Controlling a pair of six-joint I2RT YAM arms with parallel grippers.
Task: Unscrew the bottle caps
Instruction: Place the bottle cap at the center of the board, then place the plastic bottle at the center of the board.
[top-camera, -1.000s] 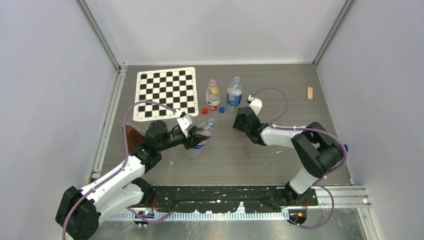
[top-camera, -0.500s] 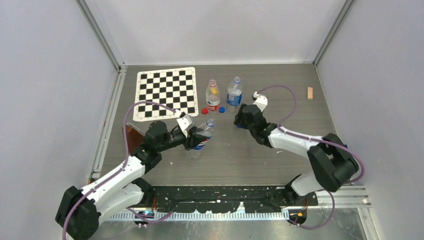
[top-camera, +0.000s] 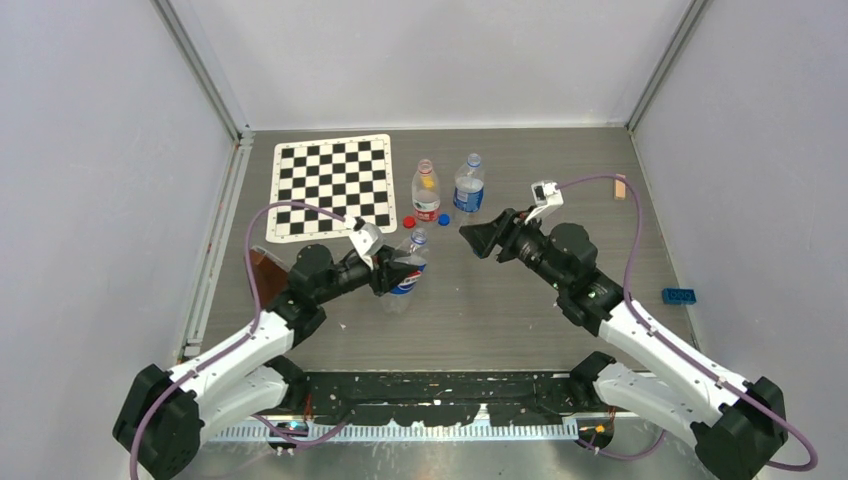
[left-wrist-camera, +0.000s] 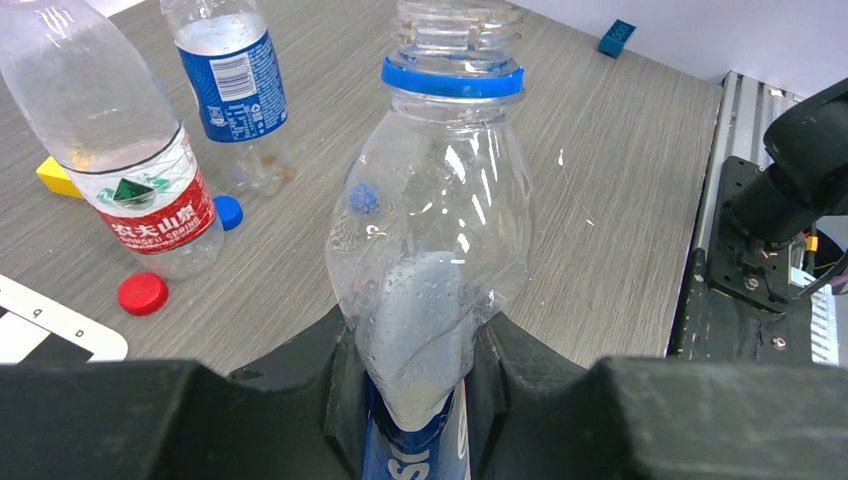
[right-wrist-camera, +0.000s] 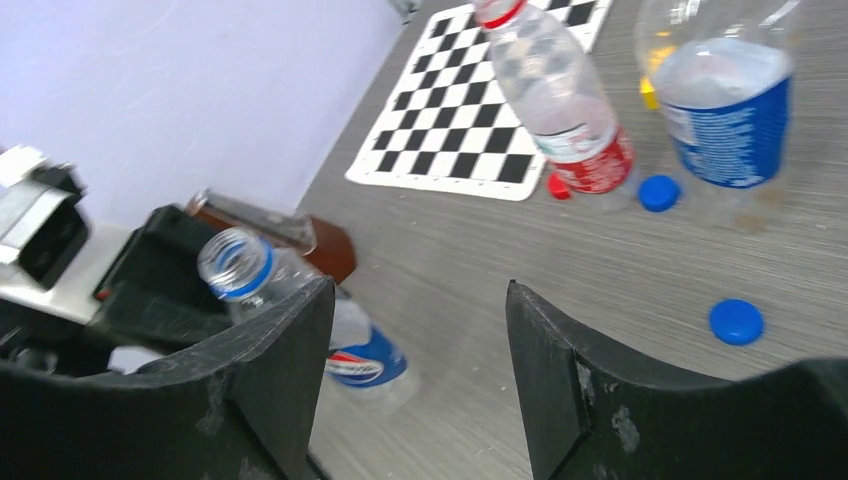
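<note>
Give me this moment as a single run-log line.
left gripper: shut on clear blue-label plastic bottle, neck open | right gripper: open, empty | red plastic cap, two blue plastic caps: loose on table

The left jaws clamp a tilted bottle (top-camera: 411, 260), while two other bottles (top-camera: 426, 196) stand upright beside the checkerboard (top-camera: 331, 185).

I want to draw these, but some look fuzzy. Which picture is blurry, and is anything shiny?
Right wrist view: the fuzziest, the left arm and blue-label bottle look smeared. Left wrist view: sharper, with white glints on the clear bottle in the left gripper. Top view: even light, no strong shadows.
</note>
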